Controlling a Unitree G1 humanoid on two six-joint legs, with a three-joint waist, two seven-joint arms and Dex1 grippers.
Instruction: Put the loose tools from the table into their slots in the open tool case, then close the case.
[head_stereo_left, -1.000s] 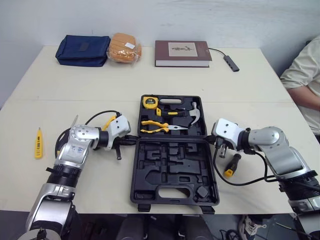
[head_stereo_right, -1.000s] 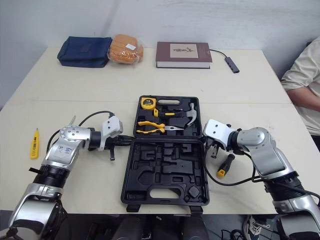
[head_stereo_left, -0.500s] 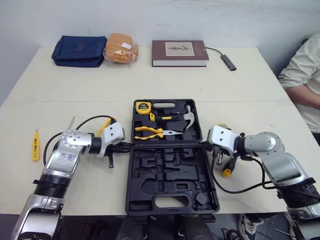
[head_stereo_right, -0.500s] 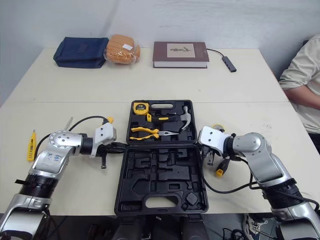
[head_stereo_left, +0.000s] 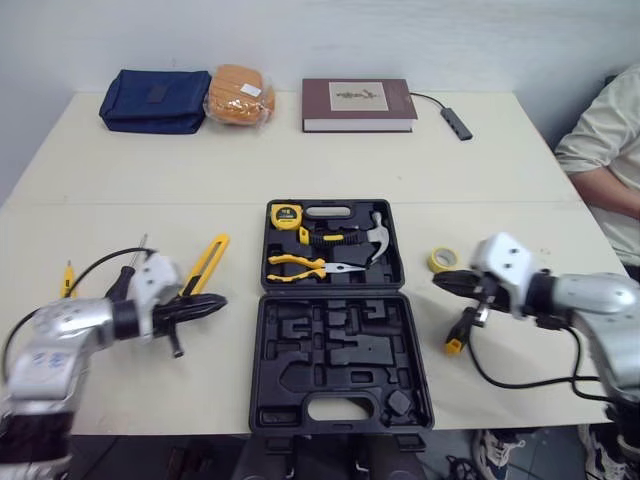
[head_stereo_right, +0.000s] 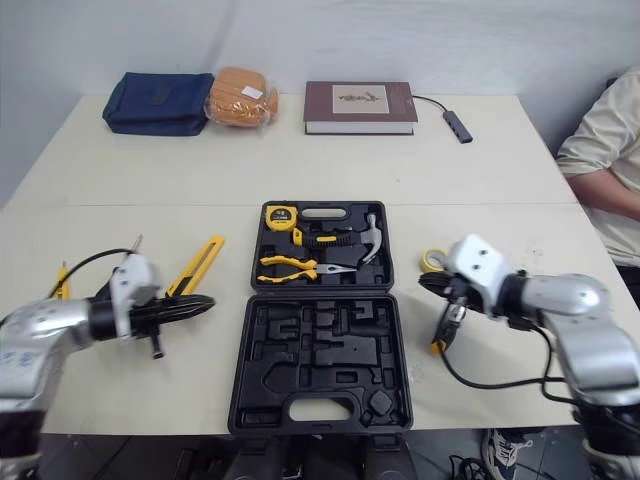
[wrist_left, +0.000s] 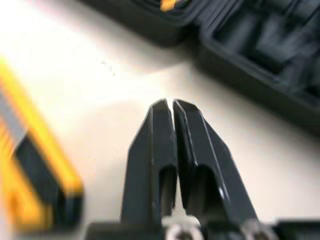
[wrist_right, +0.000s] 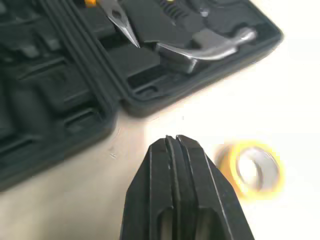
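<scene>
Lying between left pincer (head_stereo_left: 217, 300) and right pincer (head_stereo_left: 441, 281), both closed empty, tool case (head_stereo_left: 340, 362)

Table tally: one case, three tools seated, five pieces loose.

One open black plastic tool case (head_stereo_left: 340, 350) holds one yellow tape measure (head_stereo_left: 287, 213), one pair of yellow-handled pliers (head_stereo_left: 300, 266) and one steel-headed claw hammer (head_stereo_left: 378, 232). Loose are one flat yellow utility knife (head_stereo_left: 207, 262), one slim yellow tester screwdriver (head_stereo_left: 67, 280), two black-and-yellow-handled screwdrivers (head_stereo_left: 457, 343) and one yellow roll of tape (head_stereo_left: 443, 259). Along the far edge are one navy fabric pouch (head_stereo_left: 155, 100), one orange wrapped bread pack (head_stereo_left: 238, 92), one maroon hardcover book (head_stereo_left: 358, 103) and one grey cabled adapter (head_stereo_left: 458, 124). One person (head_stereo_left: 605, 140) is at the right edge.
</scene>
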